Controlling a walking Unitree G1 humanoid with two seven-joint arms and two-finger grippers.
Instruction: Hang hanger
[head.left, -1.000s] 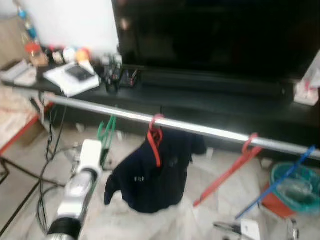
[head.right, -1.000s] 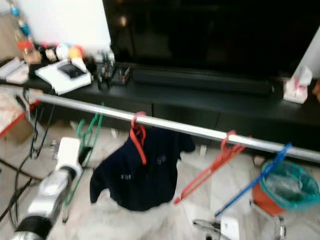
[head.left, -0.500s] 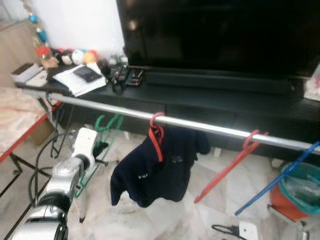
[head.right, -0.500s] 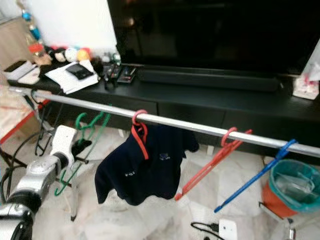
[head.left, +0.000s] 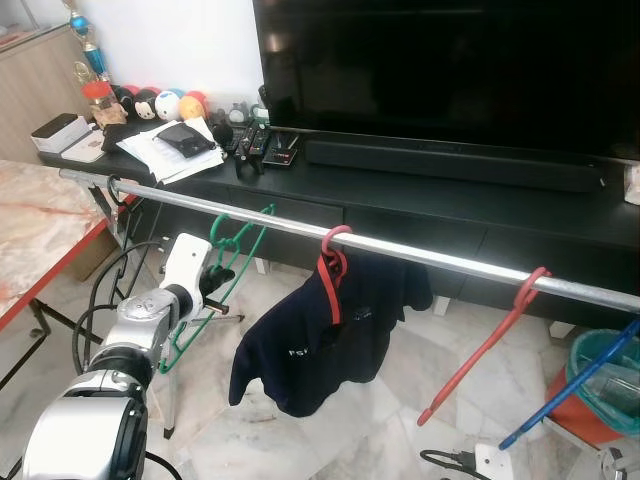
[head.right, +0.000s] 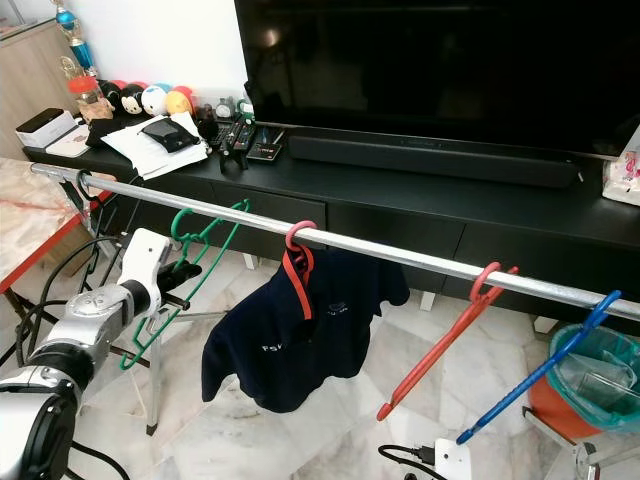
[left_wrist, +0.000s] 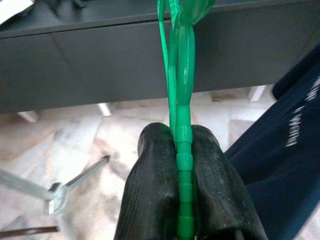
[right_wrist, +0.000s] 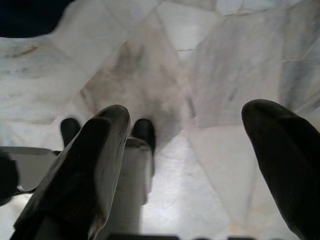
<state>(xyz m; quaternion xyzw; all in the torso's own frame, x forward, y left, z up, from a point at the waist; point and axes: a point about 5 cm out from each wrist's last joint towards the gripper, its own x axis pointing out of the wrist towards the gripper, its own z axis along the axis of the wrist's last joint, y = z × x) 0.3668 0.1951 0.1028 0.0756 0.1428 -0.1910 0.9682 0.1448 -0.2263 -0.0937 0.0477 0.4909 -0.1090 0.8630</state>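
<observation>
My left gripper (head.left: 208, 287) is shut on the lower part of a green hanger (head.left: 232, 252); in the left wrist view its black fingers (left_wrist: 155, 185) pinch the green bar (left_wrist: 183, 145). The hanger's hook reaches the level of the silver rail (head.left: 440, 262) near its left end; I cannot tell whether it rests on the rail. On the rail hang a red hanger (head.left: 330, 275) carrying a navy shirt (head.left: 320, 350), a bare red hanger (head.left: 490, 340) and a blue hanger (head.left: 575, 385). My right gripper (right_wrist: 200, 165) hangs open above the marble floor.
A black TV console (head.left: 450, 205) with a large TV (head.left: 450, 70) stands behind the rail. A marble table with a red edge (head.left: 40, 230) is at the left. A teal bin (head.left: 610, 385), a power strip (head.left: 490, 462), cables (head.left: 100, 310) and the rack's leg (head.left: 166, 400) are on the floor.
The whole view has shifted and sharpened as the camera moved. My left gripper has lifted the green hanger from below the rail up to the rail's level.
</observation>
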